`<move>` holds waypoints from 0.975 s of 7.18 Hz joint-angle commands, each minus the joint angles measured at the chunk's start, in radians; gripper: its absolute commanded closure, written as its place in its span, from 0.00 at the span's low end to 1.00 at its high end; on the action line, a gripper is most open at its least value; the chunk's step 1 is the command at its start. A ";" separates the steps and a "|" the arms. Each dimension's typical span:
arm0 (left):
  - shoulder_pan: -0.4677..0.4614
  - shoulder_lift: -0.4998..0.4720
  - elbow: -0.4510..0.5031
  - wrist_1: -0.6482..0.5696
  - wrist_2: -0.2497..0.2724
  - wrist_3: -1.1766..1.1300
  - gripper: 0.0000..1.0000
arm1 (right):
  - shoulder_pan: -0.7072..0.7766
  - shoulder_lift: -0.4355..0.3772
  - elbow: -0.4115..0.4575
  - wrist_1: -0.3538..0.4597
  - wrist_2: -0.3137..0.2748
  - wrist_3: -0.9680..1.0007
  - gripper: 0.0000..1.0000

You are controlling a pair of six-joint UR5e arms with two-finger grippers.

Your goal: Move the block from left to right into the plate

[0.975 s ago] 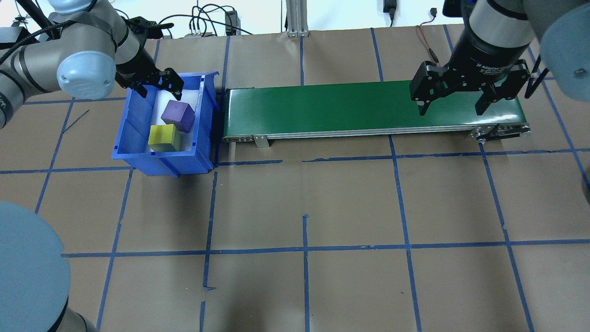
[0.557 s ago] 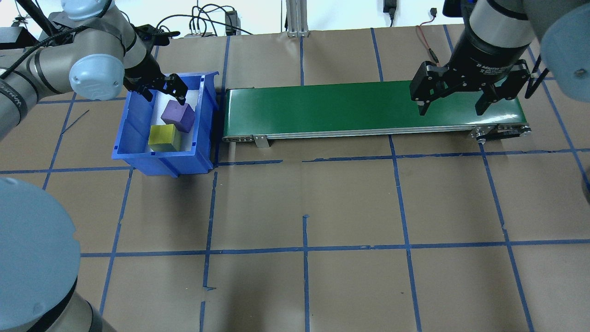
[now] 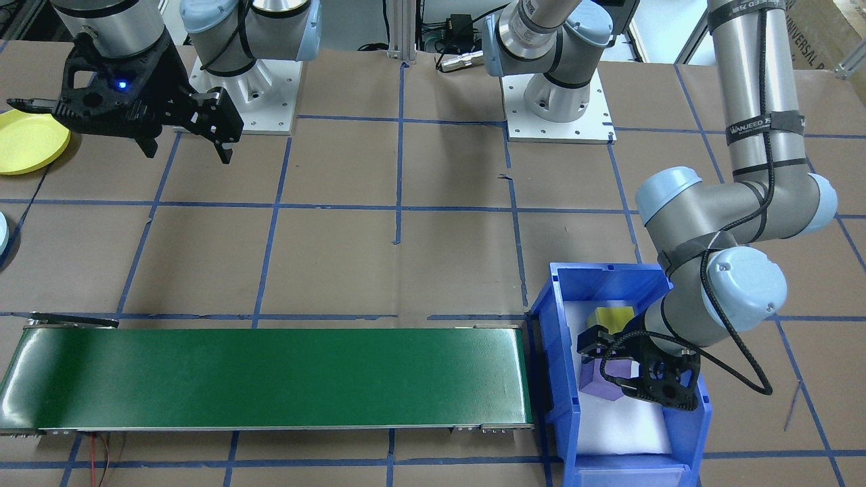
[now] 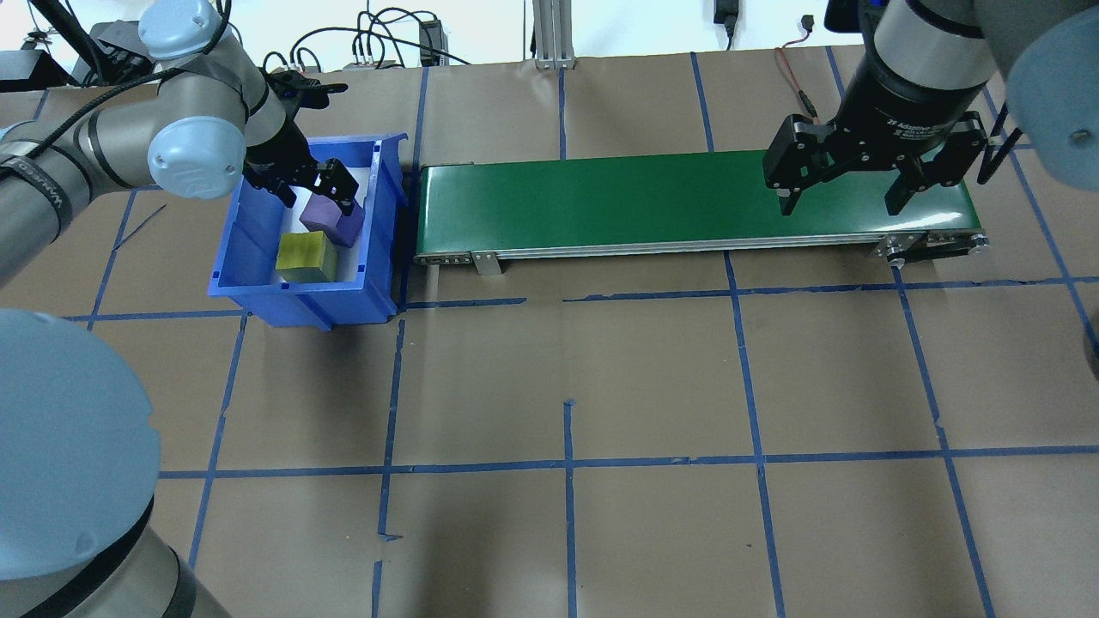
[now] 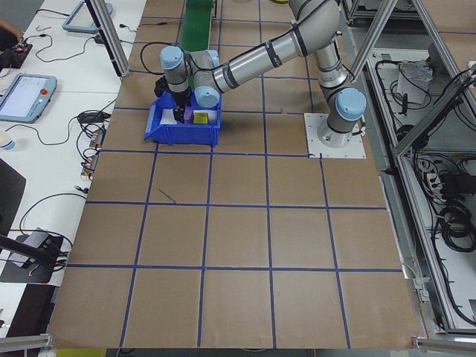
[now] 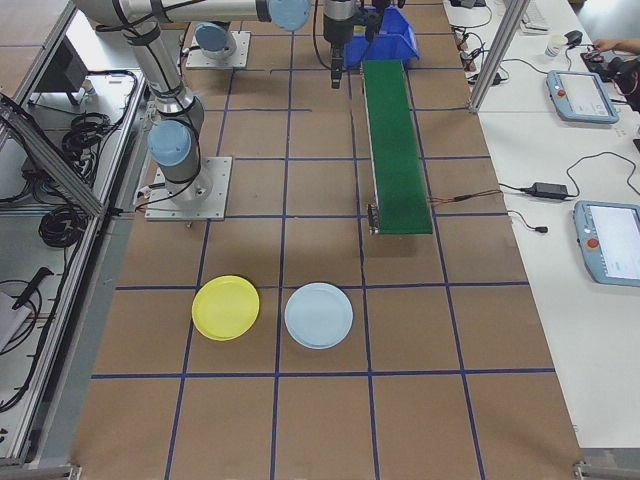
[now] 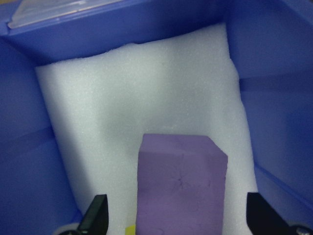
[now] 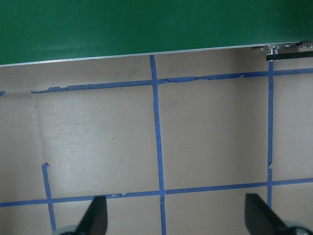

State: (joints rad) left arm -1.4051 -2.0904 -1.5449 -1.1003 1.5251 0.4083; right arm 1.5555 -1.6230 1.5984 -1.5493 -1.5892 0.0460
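Observation:
A purple block (image 4: 333, 225) lies tilted on white foam in the blue bin (image 4: 292, 296), with a yellow block (image 4: 302, 255) beside it. My left gripper (image 4: 318, 202) is down inside the bin and open, its fingers on either side of the purple block (image 7: 181, 191) without closing on it. My right gripper (image 4: 840, 206) hangs open and empty over the bare table in front of the green conveyor (image 4: 618, 197). A yellow plate (image 6: 225, 307) and a light blue plate (image 6: 318, 315) lie on the table beyond the conveyor's right end.
The conveyor belt (image 3: 270, 379) runs from the bin to the right side and carries nothing. The bin's walls (image 3: 555, 379) closely surround the left gripper (image 3: 629, 375). The yellow plate (image 3: 24, 141) sits near the right arm's base. Cables lie along the far table edge.
My left gripper has come down into the bin and now straddles the purple block. The right arm has not moved.

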 commanded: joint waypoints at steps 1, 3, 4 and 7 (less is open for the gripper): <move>0.000 -0.002 -0.011 -0.003 -0.006 0.000 0.05 | 0.000 0.000 0.000 0.000 0.000 0.000 0.00; 0.000 0.000 -0.008 0.002 -0.008 -0.002 0.36 | 0.000 -0.001 0.000 0.000 0.000 0.000 0.00; 0.000 0.022 0.012 0.005 -0.008 -0.005 0.42 | 0.000 -0.001 0.000 0.000 0.000 0.000 0.00; -0.015 0.160 0.029 0.040 -0.107 -0.064 0.44 | 0.000 -0.001 0.000 0.000 0.000 -0.002 0.00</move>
State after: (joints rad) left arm -1.4104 -2.0014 -1.5213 -1.0596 1.4767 0.3805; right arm 1.5555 -1.6235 1.5984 -1.5493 -1.5892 0.0450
